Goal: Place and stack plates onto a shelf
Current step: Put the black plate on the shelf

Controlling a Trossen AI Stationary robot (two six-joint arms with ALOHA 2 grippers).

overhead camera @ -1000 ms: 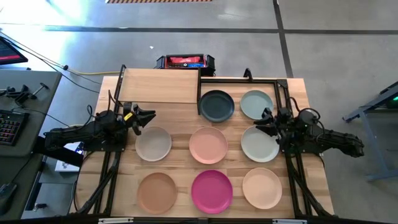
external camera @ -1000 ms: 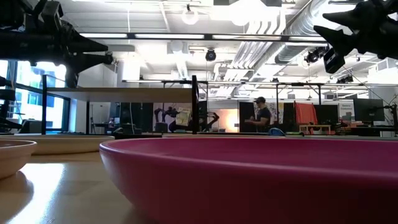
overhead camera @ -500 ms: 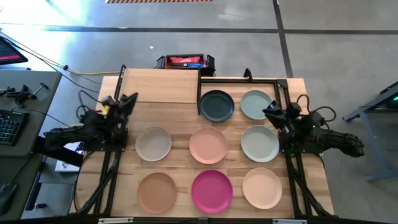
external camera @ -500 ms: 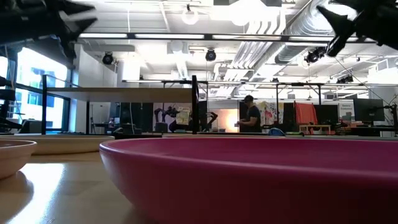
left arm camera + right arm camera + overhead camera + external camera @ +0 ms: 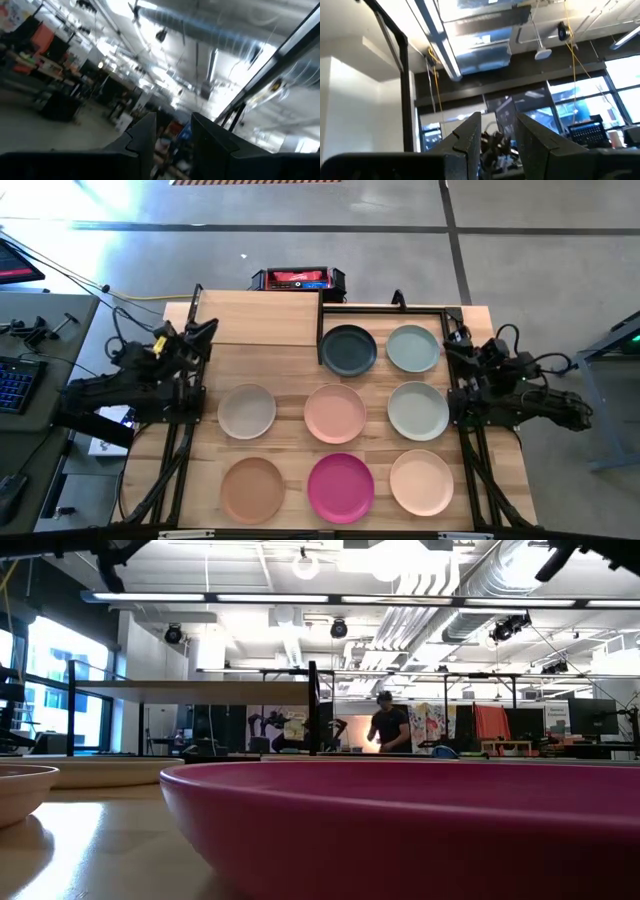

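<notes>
Eight plates lie flat on the slatted table in the high view: dark teal point(image 5: 349, 350), pale green point(image 5: 413, 348), off-white point(image 5: 247, 411), peach point(image 5: 335, 413), a second pale green point(image 5: 418, 410), tan point(image 5: 253, 489), magenta point(image 5: 341, 487) and cream point(image 5: 421, 482). The shelf point(image 5: 258, 318), a light wood panel in a black frame, stands at the far left and carries nothing. My left gripper point(image 5: 205, 331) is open, raised near the shelf's left end. My right gripper point(image 5: 452, 341) is open, raised by the table's right edge. Both wrist views look up at the ceiling past the left gripper point(image 5: 170, 142) and right gripper point(image 5: 497, 137).
A black frame point(image 5: 445, 310) borders the far right corner around the dark teal and pale green plates. A red and black box point(image 5: 297, 279) sits beyond the far edge. In the low view the magenta plate point(image 5: 400, 830) fills the foreground, and a person point(image 5: 388, 728) stands far behind.
Both grippers have risen and drawn back: the left from above the off-white plate toward the table's far left, the right from between the two pale green plates toward the right edge. Both have tipped upward. No plate has moved.
</notes>
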